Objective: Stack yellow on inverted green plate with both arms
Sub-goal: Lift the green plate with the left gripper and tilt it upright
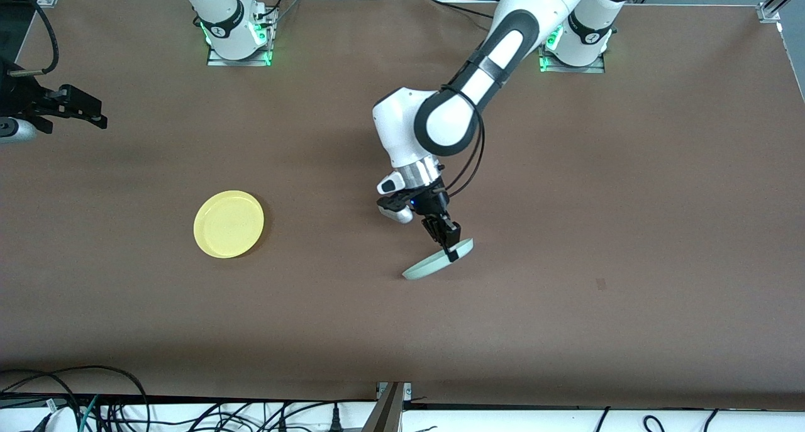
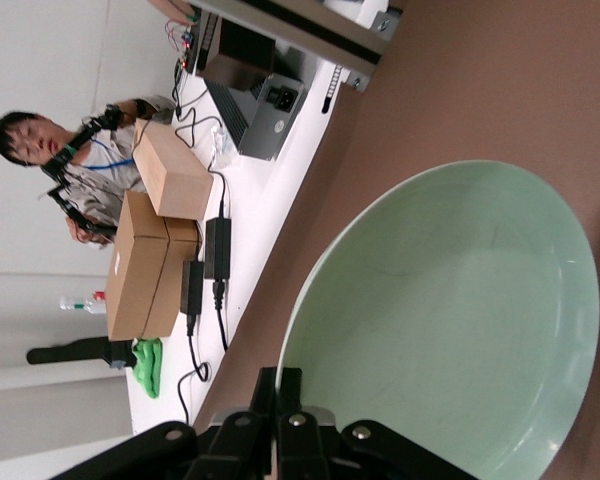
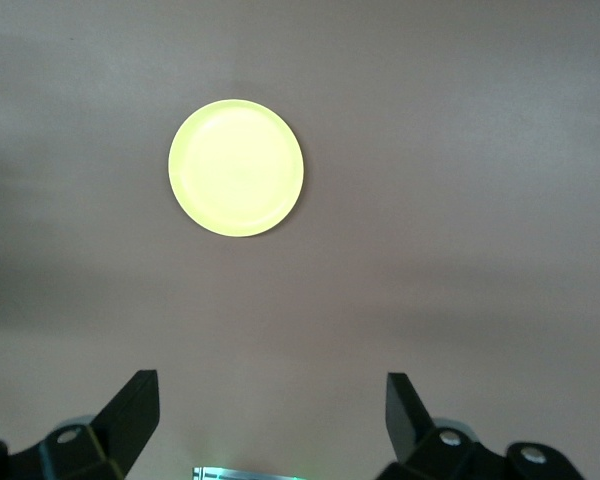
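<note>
- My left gripper [image 1: 450,248] is clamped on the rim of the green plate [image 1: 434,263], which is tilted up on edge with its lower rim at or near the table [image 1: 629,187], mid-table. In the left wrist view I see its hollow face [image 2: 460,320], so the flip isn't finished.
- The yellow plate [image 1: 229,223] lies flat, untouched, toward the right arm's end.
- My right gripper [image 3: 270,420] hangs high over the table (waiting), fingers spread, holding nothing.
- Left to do: lay green upside down, then stack yellow.

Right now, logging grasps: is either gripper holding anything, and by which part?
The left gripper pinches the green plate by its rim, tilted. The right gripper is open, holding nothing.
</note>
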`<state>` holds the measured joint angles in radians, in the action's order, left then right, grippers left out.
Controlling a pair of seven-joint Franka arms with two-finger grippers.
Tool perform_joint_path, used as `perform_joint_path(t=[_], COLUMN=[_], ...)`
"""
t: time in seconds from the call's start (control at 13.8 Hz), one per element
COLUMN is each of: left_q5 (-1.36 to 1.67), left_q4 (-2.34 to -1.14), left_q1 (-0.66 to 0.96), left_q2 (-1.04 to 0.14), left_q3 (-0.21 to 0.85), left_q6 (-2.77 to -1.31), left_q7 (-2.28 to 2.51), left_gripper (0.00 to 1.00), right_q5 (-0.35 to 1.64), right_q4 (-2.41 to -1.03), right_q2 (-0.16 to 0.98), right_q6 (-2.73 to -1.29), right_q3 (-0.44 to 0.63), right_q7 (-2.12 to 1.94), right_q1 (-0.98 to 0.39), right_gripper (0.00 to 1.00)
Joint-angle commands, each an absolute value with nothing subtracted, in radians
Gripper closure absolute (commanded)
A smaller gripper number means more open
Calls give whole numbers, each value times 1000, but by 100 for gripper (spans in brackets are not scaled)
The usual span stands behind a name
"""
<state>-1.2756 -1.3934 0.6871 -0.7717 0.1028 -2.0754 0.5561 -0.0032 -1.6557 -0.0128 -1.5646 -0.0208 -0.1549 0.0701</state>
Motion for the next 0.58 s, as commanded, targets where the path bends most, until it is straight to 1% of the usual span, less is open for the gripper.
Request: perform_joint_path(t=[0.0, 0.22, 0.51], left_q5=[-1394, -1402, -1387], left_q4=[-1355, -1348, -1345], left_q1=[761, 833, 888], left_q2=[-827, -877, -919], left_q3=[94, 94, 95], left_q6=[-1946, -1859, -1836], left_q7=[568, 662, 758], left_gripper=[100, 100, 100], right_q5=[12, 12, 12], right_q4=[-1634, -1634, -1634], right_q2=[-5, -5, -5], right_q6=[-1545, -1545, -1545], right_q3=[-17, -17, -17], right_q7=[-147, -147, -147], right_q1=[69, 69, 69], right_gripper=[0, 0, 0])
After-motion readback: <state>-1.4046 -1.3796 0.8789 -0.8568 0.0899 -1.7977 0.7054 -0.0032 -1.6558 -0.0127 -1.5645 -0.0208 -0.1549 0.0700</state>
